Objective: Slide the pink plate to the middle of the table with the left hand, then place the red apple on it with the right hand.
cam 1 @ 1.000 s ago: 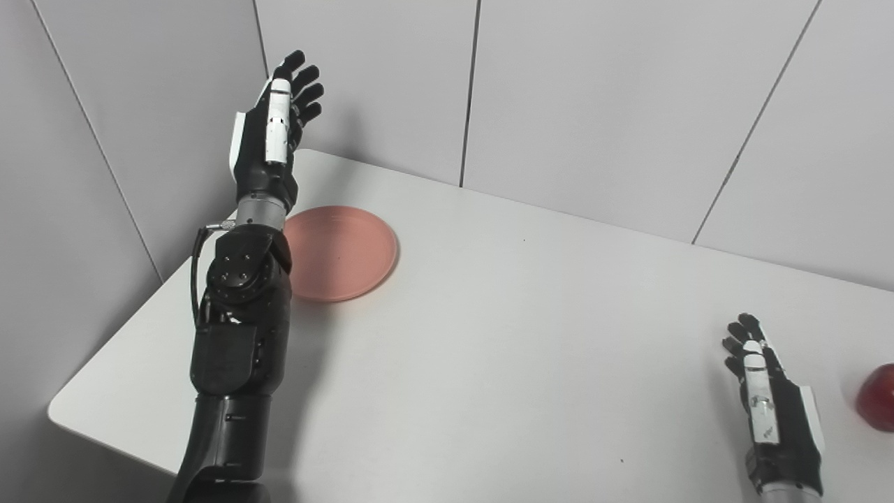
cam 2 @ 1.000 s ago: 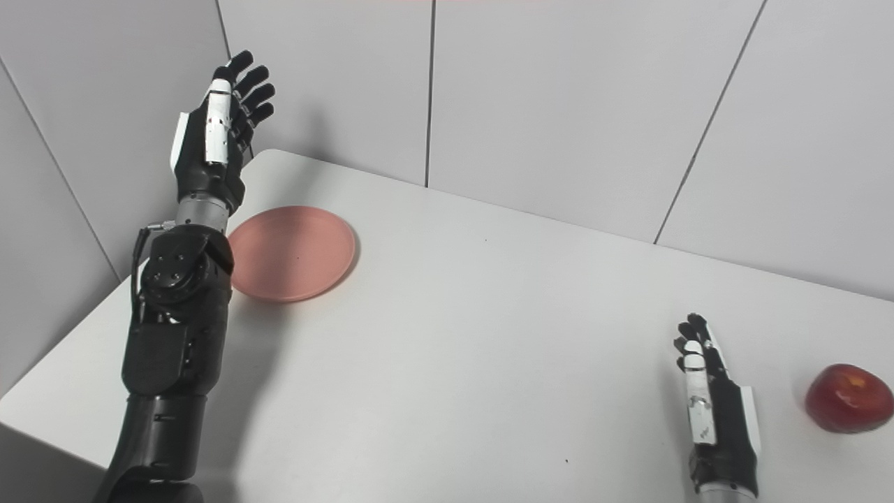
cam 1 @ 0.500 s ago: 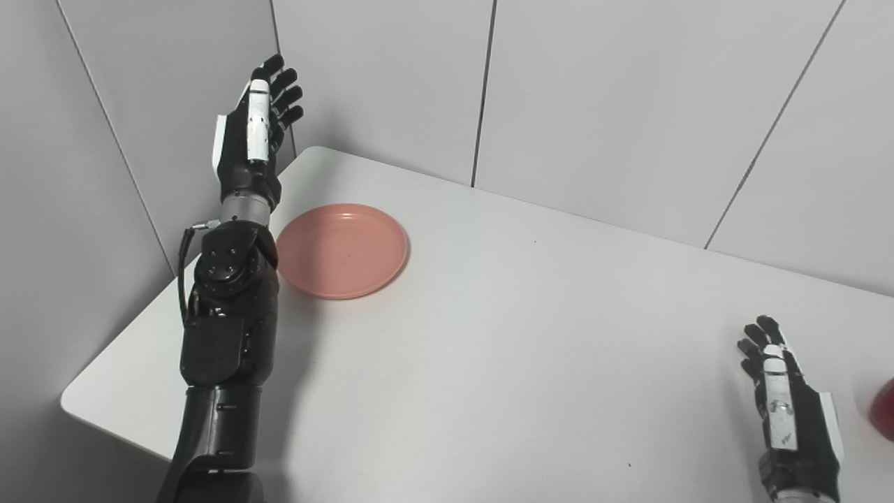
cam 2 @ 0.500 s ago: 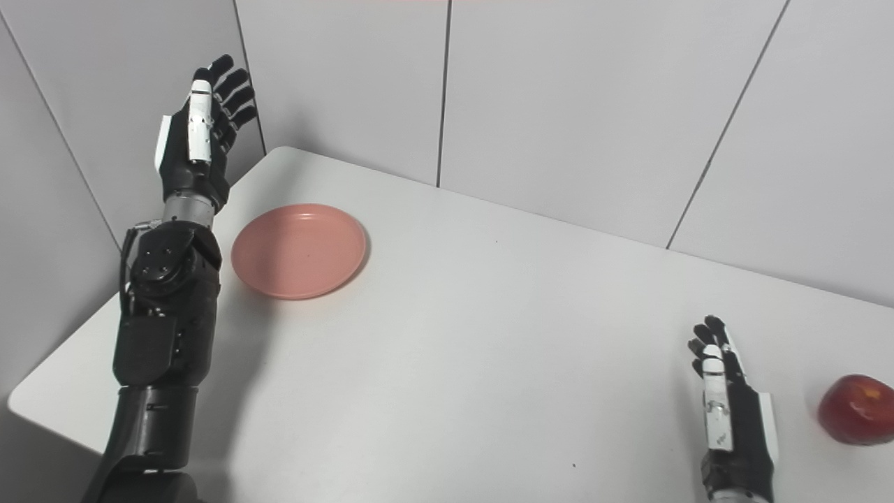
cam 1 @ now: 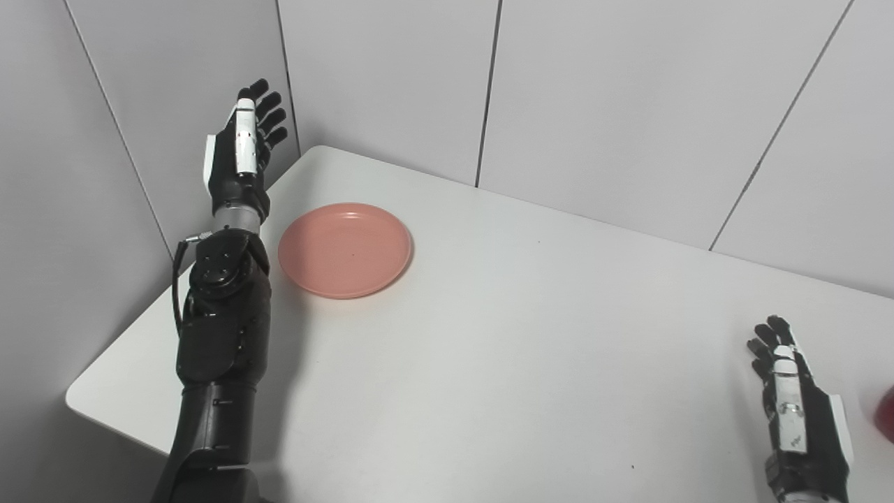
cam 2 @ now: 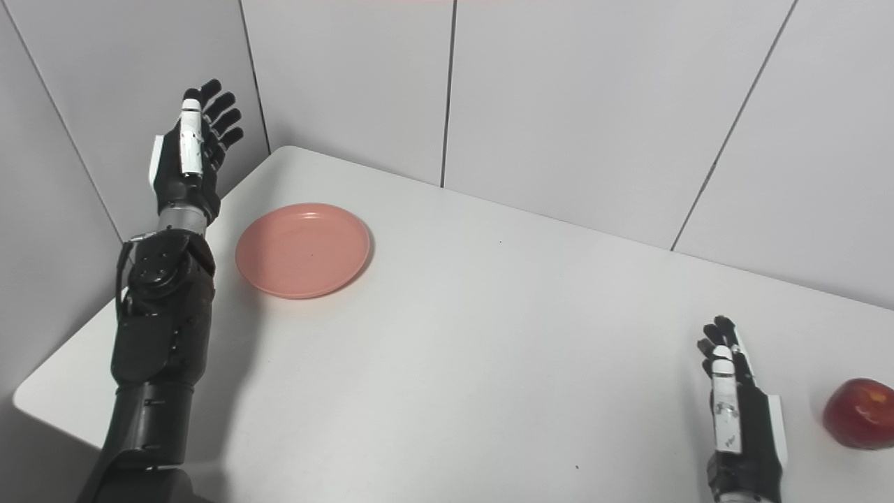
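Right eye view shows the pink plate near the far left corner of the table, not in the middle, so no step looks done yet. Left hand is up in the air beside it, fingers spread, holding nothing. Right hand is held above the table, fingers straight and close together, near the red apple but not touching it.
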Tool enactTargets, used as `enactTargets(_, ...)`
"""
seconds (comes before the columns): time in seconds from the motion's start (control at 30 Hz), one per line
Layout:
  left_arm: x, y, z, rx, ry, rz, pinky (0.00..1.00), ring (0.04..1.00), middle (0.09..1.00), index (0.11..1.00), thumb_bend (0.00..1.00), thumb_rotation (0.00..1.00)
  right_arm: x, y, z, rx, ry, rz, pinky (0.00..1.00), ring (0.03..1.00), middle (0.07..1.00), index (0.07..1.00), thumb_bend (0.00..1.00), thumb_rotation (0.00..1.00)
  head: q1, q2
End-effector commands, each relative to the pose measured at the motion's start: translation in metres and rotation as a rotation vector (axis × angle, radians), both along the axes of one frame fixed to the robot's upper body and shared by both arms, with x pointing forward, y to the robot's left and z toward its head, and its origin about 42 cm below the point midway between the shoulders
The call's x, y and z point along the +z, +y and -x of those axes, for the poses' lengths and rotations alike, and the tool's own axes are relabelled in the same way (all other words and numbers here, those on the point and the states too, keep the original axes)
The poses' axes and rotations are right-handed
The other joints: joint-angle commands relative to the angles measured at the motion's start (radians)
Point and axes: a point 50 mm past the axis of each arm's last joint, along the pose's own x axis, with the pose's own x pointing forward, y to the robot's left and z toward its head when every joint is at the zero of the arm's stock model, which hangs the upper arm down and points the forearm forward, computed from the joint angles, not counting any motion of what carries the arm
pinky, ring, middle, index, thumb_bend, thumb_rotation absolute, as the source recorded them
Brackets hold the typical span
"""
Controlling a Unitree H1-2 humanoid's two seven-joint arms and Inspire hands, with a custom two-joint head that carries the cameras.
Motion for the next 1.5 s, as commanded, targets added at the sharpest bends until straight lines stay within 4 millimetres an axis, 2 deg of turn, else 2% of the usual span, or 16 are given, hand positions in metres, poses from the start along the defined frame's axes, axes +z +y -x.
enactTargets(0.0, 0.023, 0.011, -0.002, 0.023, -0.082, -0.037, 0.85, 0.857, 0.860, 0.832, 0.35, 0.99, 0.018, 0.000, -0.005, 0.013, -0.059, -0.005, 0.97, 0.926, 0.929, 0.932, 0.03, 1.00, 0.000, 0.002)
enactTargets(0.63, -0.010, 0.031, -0.004, 0.012, -0.015, -0.009, 0.87, 0.883, 0.881, 0.856, 0.35, 1.00, 0.019, 0.001, -0.005, 0.013, -0.046, 0.006, 1.00, 0.926, 0.925, 0.930, 0.04, 1.00, -0.001, 0.004)
enactTargets(0.8, -0.023, 0.034, -0.003, 0.018, 0.008, 0.018, 0.86, 0.875, 0.872, 0.841, 0.34, 1.00, 0.019, 0.000, -0.005, 0.013, -0.043, 0.017, 0.99, 0.931, 0.930, 0.935, 0.04, 1.00, 0.001, 0.007)
enactTargets(1.1, -0.038, 0.036, -0.003, 0.023, 0.059, 0.061, 0.89, 0.876, 0.873, 0.845, 0.31, 1.00, 0.019, -0.001, -0.004, 0.020, -0.049, 0.015, 1.00, 0.932, 0.931, 0.934, 0.04, 1.00, 0.002, 0.011)
enactTargets(1.47, -0.053, 0.038, -0.002, 0.009, 0.101, 0.074, 0.90, 0.891, 0.896, 0.865, 0.35, 1.00, 0.020, -0.001, -0.004, 0.014, -0.043, 0.001, 0.98, 0.925, 0.928, 0.933, 0.04, 1.00, 0.004, 0.016)
